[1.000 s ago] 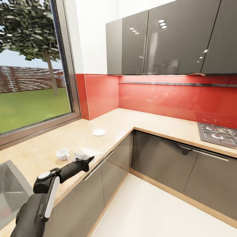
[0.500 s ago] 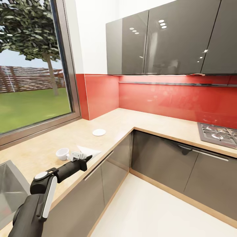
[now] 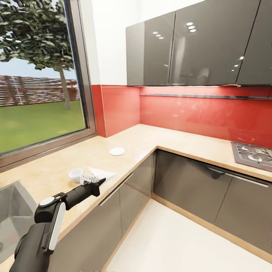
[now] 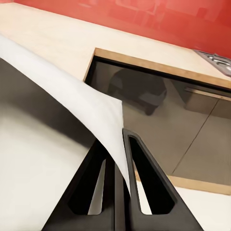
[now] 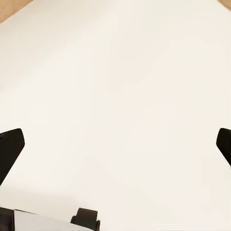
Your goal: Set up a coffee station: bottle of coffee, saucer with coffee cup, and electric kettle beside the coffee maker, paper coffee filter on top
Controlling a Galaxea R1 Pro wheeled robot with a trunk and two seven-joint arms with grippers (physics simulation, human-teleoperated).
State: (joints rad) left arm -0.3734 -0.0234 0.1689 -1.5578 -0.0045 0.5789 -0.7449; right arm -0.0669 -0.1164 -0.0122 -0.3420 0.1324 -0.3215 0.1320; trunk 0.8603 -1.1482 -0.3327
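In the head view my left gripper (image 3: 101, 181) hovers over the front edge of the light beige countertop (image 3: 177, 141), shut on a white paper coffee filter (image 3: 102, 173). The left wrist view shows the filter (image 4: 96, 110) as a thin sheet pinched between the dark fingers (image 4: 147, 183) of the left gripper (image 4: 118, 163). Just behind the gripper, the white coffee cup (image 3: 75, 174) sits on the counter. The white saucer (image 3: 117, 151) lies farther back near the corner. My right gripper (image 5: 115, 144) is wide open over pale floor. The coffee maker, bottle of coffee and electric kettle are out of view.
A steel sink (image 3: 11, 215) is set into the counter at the left, under a large window. A gas hob (image 3: 252, 153) lies at the right end. Dark grey cabinets run below and above the L-shaped counter, and pale floor (image 3: 173, 241) spreads in front.
The left gripper drew back slightly toward the counter's front edge, lifting the filter with it. The camera has since turned a little, shifting the whole scene to the right.
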